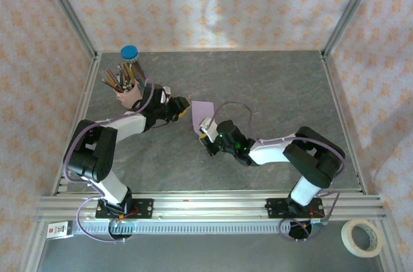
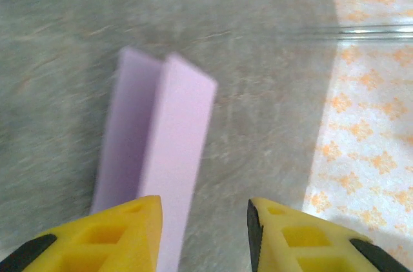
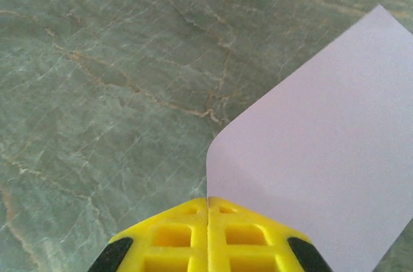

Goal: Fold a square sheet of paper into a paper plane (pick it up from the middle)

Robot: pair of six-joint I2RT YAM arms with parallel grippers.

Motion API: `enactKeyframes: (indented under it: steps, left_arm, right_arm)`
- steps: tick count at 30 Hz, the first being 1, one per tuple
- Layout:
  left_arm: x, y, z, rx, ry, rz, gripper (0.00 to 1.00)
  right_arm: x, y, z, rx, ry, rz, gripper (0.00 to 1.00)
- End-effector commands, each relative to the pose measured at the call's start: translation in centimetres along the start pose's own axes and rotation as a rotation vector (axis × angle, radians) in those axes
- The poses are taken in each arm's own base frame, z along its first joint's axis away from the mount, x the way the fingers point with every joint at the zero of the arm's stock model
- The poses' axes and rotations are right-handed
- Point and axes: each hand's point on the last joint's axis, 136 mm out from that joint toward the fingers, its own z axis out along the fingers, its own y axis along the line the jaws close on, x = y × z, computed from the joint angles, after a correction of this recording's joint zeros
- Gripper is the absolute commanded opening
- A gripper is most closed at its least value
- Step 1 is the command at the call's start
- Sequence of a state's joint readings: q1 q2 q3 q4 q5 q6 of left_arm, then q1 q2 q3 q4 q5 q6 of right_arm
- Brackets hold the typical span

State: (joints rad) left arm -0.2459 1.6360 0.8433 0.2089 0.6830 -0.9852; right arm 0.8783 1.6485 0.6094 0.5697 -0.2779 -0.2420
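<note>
**Square sheet of paper (image 1: 202,113) folded narrow, pinched at its near end by the right gripper**

The square sheet of paper is now a narrow lilac strip near the middle of the grey tabletop (image 1: 271,91), between the two arms. From the left wrist it reads as two long flaps meeting along a crease. From the right wrist one flap curls up and away from the fingers. Whether its far end rests on the tabletop cannot be told.

The right gripper (image 3: 208,202) is fully closed, with the edge of the paper clamped between its yellow fingers. The left gripper (image 2: 204,213) stands partly open. Its jaws are apart with bare tabletop between them, and the strip runs past its left finger without being clamped.

The paper looks very light, thin and floppy. It will likely bend under its own weight, slide easily on the smooth tabletop, and crumple or tear if squeezed off the crease. The firmest hold is probably on the folded, doubled edge near the middle of the strip, not on a loose flap corner.

Further out, a pink pencil cup (image 1: 129,95) stands behind the left arm, well apart from the paper. A roll of tape (image 1: 361,237) lies beyond the rail at the near right.
</note>
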Motion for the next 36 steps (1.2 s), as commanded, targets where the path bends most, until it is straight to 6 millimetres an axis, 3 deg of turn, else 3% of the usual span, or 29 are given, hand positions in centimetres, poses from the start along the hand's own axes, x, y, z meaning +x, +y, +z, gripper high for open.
enactKeyframes:
  steps: [1, 6, 13, 14, 17, 28, 36]
  left_arm:
    - [0.2, -1.6, 0.7, 0.023, 0.022, 0.09, 0.39]
    - [1.7, -1.7, 3.5, -0.012, 0.089, 0.158, 0.33]
    - [2.8, 0.0, 7.1, -0.11, 0.169, 0.219, 0.21]
    - [3.1, 1.2, 8.0, -0.143, 0.19, 0.219, 0.2]
    - [3.5, 2.3, 9.0, -0.19, 0.217, 0.245, 0.18]
    - [4.2, 5.8, 10.2, -0.326, 0.276, 0.293, 0.14]
    - [4.5, 6.7, 10.3, -0.358, 0.295, 0.303, 0.13]
  right_arm:
    - [0.3, 1.3, -0.1, -0.065, -0.01, 0.064, 0.02]
    - [0.8, 1.9, -0.2, -0.1, -0.001, 0.105, 0.02]
    - [0.5, 1.2, -0.3, -0.087, -0.022, 0.16, 0.01]
    - [0.5, 1.0, -0.3, -0.083, -0.025, 0.173, 0.01]
    - [0.3, 0.6, -0.3, -0.077, -0.031, 0.207, 0.01]
    - [-0.2, -1.4, -0.3, -0.003, -0.031, 0.33, 0.01]
    - [0.1, -3.9, -0.3, 0.129, -0.024, 0.445, 0.01]
